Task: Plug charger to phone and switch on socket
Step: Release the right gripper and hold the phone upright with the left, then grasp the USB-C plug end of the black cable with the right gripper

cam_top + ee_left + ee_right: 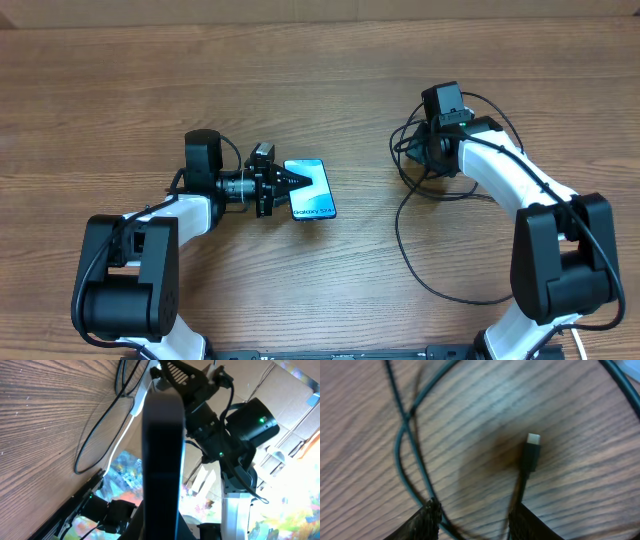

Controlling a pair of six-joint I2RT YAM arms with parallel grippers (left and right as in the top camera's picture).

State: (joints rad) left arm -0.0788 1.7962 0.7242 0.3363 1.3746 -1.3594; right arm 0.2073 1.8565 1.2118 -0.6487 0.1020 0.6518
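The phone (314, 190) is held flat above the table, left of centre, its blue screen with "Galaxy" lettering facing up. My left gripper (288, 182) is shut on its left end. In the left wrist view the phone (162, 455) shows edge-on as a dark slab between the fingers (162, 532). The charger's black cable (397, 228) lies in loose loops at the right. My right gripper (415, 152) hovers over the loops, open. In the right wrist view the connector tip (532, 452) lies on the wood just ahead of the open fingers (475, 512), near the right finger. The socket is mostly hidden under the right arm.
A white cord (122, 440) and a white piece (139, 402) show on the table below the right arm in the left wrist view. More cable loops (407, 445) cross the wood left of the connector. The table is brown wood (330, 80).
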